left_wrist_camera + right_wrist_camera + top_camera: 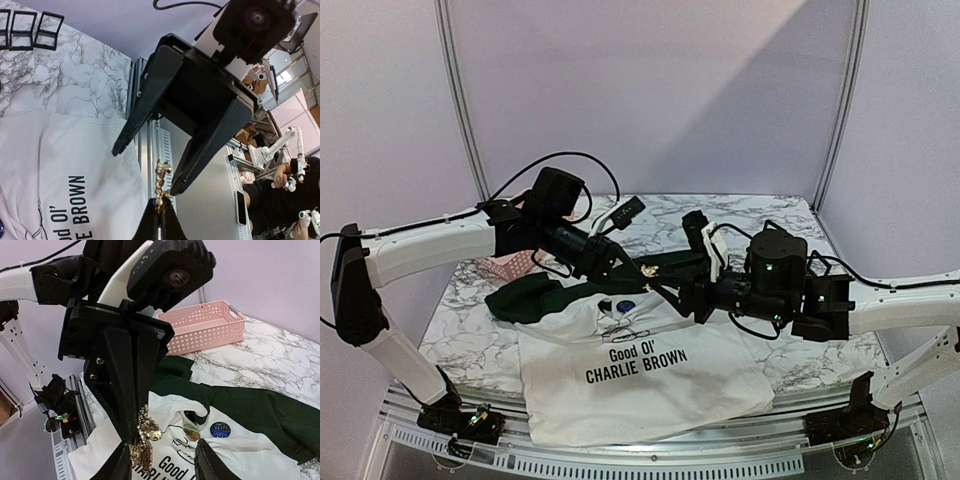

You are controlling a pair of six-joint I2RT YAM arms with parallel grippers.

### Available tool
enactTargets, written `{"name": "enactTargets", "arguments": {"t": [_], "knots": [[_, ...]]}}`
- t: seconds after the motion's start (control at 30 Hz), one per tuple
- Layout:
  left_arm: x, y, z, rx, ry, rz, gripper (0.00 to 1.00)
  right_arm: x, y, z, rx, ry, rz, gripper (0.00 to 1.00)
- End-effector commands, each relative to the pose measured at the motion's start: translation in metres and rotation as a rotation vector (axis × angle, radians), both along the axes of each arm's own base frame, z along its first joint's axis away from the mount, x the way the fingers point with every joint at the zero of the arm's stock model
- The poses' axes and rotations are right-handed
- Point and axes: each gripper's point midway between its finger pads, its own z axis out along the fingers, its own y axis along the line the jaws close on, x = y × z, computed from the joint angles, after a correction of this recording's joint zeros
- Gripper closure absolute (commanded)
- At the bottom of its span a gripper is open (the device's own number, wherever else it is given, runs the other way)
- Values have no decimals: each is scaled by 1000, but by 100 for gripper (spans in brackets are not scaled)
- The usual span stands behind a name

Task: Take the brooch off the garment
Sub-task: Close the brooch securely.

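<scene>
L gripper [160, 214] has its jaws pressed together on the gold brooch [161, 181], pinching it at the lower end. The brooch is held up in the air over the chest of the white T-shirt [640, 405], near the collar, and in L wrist view looks apart from the cloth. R gripper [146, 171] faces it from the opp. side w/ jaws apart, one finger each side of the brooch. One finger tip sits just beside the brooch or touches it, can't tell which; the other is well off. The shirt lies flat on the marble table [790, 355], w/ dark green sleeves bunched toward the back and the "Good Ol' CHARLIE BROWN" print facing up. A small round blue badge [220, 430] is on the shirt's upper chest, below the green part. A pink basket [205, 325] stands at the back L of the table, behind the sleeves.
</scene>
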Motion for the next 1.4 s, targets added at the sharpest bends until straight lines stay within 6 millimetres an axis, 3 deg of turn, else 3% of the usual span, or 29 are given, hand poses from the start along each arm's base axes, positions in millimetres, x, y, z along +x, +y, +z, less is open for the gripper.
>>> {"name": "enactTargets", "arguments": {"t": [0.0, 0.53, 0.93, 1.37], "knots": [[-6, -3, 3, -2, -19, -30, 100, 1, 3, 2, 20, 23, 22, 61], [-18, -1, 15, -54, -59, -74, 100, -16, 5, 1, 91, 96, 188, 64], [-22, 1, 23, -89, -90, -76, 100, -15, 2, 2, 126, 117, 203, 72], [-25, 0, 21, -80, -104, -81, 100, -13, -1, 10, 199, 157, 253, 73]]}}
